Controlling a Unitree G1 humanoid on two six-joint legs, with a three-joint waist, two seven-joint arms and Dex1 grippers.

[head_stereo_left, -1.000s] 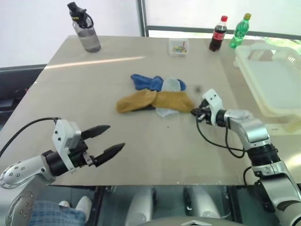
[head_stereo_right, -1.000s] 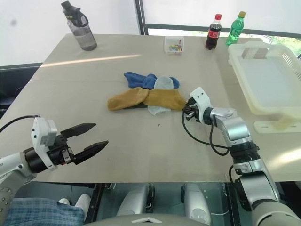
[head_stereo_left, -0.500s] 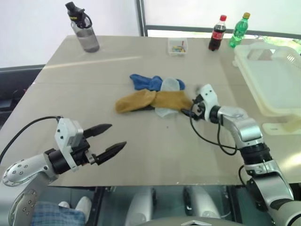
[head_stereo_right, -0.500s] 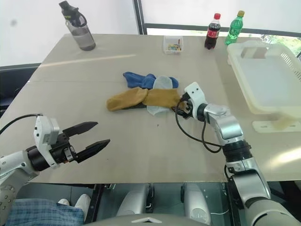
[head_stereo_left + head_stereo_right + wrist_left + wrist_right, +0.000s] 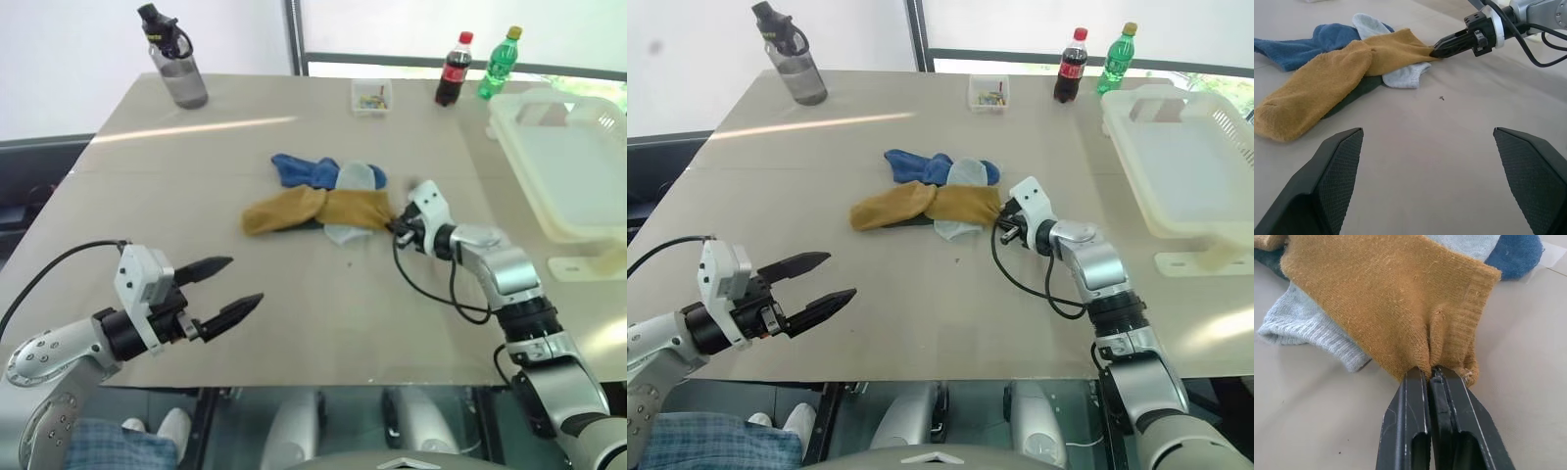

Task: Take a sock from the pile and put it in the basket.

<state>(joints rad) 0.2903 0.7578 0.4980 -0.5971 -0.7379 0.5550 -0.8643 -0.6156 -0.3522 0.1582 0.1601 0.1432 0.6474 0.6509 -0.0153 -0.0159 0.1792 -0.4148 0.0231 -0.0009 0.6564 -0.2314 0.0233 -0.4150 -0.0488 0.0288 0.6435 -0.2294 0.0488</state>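
Beige tabletop runs back to a window wall, with the pile of socks near its middle. At the right gripper the two black fingers are pressed flat together on the ribbed cuff edge of the sock — the wrist view shows mustard fabric bunched into a small fold right at the fingertips. The sock lies flat on the table, its cuff end over a light grey sock and its toe end stretching toward the robot's left; a blue sock sits just behind it, and a dark green one shows from under its middle.

The left gripper is spread wide, holding nothing, hovering over bare table well short of the pile.

Compared with a second ago, the right gripper has shifted only slightly, still shut at the cuff; the sock has not lifted. The left arm is unchanged.

The right forearm reaches forward and inward across the table, gripper angled slightly downward. The left forearm sits low at the near-left edge, fingers pointing toward the pile.

The basket stands at the table's right edge — well apart from the sock.
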